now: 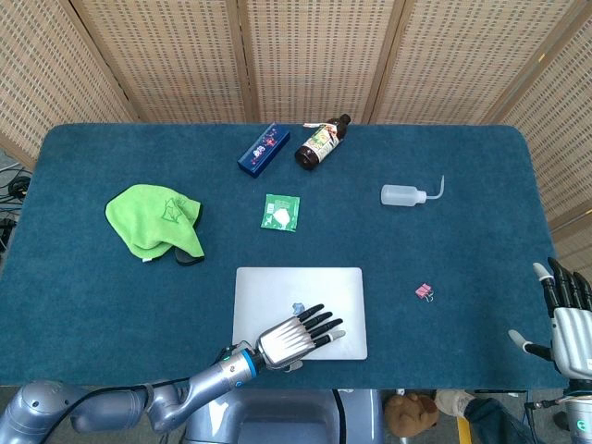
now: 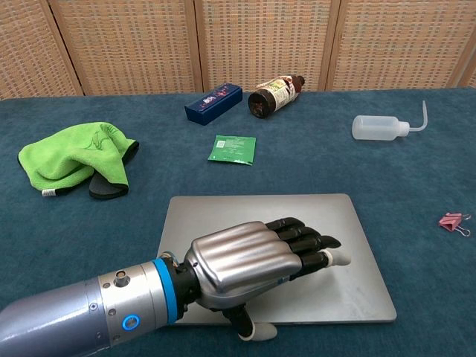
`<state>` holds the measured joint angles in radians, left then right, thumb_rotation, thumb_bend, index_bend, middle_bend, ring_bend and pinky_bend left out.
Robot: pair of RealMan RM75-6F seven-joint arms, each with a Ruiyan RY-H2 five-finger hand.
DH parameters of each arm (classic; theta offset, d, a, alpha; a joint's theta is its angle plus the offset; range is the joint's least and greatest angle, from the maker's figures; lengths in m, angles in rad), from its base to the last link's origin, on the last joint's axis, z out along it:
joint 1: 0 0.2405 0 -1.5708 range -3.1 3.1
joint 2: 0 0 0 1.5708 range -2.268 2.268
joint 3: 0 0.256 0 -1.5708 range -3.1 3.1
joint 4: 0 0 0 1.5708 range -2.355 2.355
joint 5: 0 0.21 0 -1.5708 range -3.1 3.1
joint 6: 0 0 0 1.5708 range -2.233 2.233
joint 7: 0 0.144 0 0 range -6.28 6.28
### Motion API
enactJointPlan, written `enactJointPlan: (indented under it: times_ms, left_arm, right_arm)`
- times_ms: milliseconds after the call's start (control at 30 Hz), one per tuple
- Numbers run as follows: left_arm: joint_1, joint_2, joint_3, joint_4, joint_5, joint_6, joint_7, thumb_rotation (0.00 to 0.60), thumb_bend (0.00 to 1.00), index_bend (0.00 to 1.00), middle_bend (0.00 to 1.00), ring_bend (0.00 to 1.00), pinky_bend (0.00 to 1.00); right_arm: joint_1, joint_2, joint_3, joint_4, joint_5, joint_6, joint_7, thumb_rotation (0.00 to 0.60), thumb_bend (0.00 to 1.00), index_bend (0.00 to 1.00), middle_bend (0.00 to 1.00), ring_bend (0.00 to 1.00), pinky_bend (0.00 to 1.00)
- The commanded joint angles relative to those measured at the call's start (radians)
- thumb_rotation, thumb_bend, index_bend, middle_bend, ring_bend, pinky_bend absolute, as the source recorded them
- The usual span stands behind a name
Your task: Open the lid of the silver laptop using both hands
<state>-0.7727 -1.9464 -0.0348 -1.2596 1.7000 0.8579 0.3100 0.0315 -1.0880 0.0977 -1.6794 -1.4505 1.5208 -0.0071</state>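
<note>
The silver laptop (image 1: 277, 289) (image 2: 245, 216) lies shut near the table's front edge. My left hand (image 1: 294, 336) (image 2: 253, 260) lies palm down over the front half of its lid, fingers stretched out and pointing right. The thumb (image 2: 253, 329) sits against the laptop's front edge. I cannot tell whether the lid is raised at all. My right hand (image 1: 571, 319) hangs off the table's right front corner with its fingers spread and nothing in them, far from the laptop. It does not show in the chest view.
A pink binder clip (image 1: 424, 291) (image 2: 451, 221) lies right of the laptop. Further back are a green cloth (image 1: 153, 220), a green packet (image 1: 280, 213), a blue box (image 1: 263, 148), a brown bottle (image 1: 321, 141) and a squeeze bottle (image 1: 407, 193).
</note>
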Motion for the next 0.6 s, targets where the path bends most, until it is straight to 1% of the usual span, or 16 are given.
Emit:
enactJointPlan:
  times_ms: [33,433,567,600]
  left_arm:
    - [-0.001,0.001,0.004,-0.001,-0.005,0.005,0.003,0.6,0.36,0.0,0.0,0.0,0.0]
    - [-0.007,0.006,0.002,-0.007,-0.029,0.024,0.039,0.6,0.38,0.0,0.0,0.0,0.0]
    - [-0.005,0.007,-0.01,0.002,-0.037,0.038,0.075,0.6,0.41,0.0,0.0,0.0,0.0]
    - [-0.003,0.006,-0.021,0.006,-0.044,0.047,0.109,0.6,0.42,0.0,0.0,0.0,0.0]
  right_arm:
    - [0.0,0.0,-0.001,-0.001,0.0,-0.002,0.001,0.6,0.0,0.0,0.0,0.0,0.0]
    - [0.001,0.003,-0.001,-0.002,0.003,-0.006,0.008,0.6,0.0,0.0,0.0,0.0,0.0]
    - [0.0,0.003,-0.001,-0.002,0.003,-0.005,0.009,0.6,0.0,0.0,0.0,0.0,0.0]
    - [0.0,0.002,-0.002,-0.002,0.001,-0.005,0.009,0.6,0.0,0.0,0.0,0.0,0.0]
